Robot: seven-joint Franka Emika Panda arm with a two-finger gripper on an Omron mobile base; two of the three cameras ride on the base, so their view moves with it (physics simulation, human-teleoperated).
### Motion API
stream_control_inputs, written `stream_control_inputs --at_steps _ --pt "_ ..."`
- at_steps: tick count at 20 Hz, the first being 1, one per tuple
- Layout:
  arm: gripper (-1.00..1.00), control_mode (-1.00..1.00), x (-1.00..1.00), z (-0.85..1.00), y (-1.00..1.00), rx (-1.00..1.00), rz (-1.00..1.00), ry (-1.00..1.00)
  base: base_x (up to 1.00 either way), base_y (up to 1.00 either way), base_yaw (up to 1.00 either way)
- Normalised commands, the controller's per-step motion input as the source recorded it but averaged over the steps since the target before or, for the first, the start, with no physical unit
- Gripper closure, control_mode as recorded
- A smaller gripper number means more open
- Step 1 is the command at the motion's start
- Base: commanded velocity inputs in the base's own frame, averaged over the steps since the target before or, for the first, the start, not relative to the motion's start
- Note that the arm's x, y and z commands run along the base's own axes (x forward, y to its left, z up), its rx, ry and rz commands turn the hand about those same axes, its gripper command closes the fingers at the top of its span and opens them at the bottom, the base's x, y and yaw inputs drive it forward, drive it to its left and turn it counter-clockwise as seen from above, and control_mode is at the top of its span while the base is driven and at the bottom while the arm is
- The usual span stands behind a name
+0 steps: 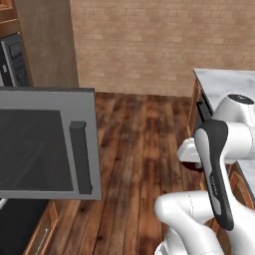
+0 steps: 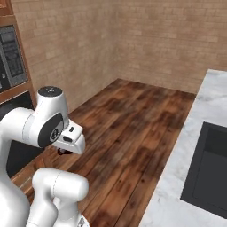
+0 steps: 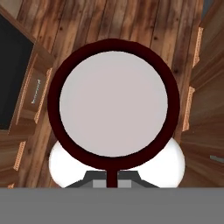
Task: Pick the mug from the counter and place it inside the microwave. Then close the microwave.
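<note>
Hand view shows the gripper [image 3: 112, 181] clamped on the mug [image 3: 113, 105] above the floor, mid-carry, so the next move likely calls for swinging toward the open microwave [image 1: 47, 144].

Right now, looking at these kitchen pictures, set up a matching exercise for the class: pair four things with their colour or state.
Things:
1. mug
2. microwave door
3. floor
4. counter

Descriptions:
A. white marble with grey veins
B. dark red rim, pale inside, held by the end effector above the floor
C. brown wooden planks
D. grey, swung open, dark window

Pairs: 1-B, 2-D, 3-C, 4-A
</note>
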Motion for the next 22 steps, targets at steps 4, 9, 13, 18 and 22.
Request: stream_control_inputs --at_steps 4,9,13,18,22 --pt "1.00 1.00 0.00 0.00 0.00 0.00 0.00 0.00 0.99 -0.26 0.07" --pt "1.00 1.00 0.00 0.00 0.00 0.00 0.00 0.00 0.97 -0.22 0.08" --pt "1.00 1.00 0.00 0.00 0.00 0.00 0.00 0.00 0.94 -0.02 0.00" --pt "1.00 1.00 0.00 0.00 0.00 0.00 0.00 0.00 1.00 0.03 -0.13" --pt "1.00 1.00 0.00 0.00 0.00 0.00 0.00 0.00 0.80 0.02 -0.07"
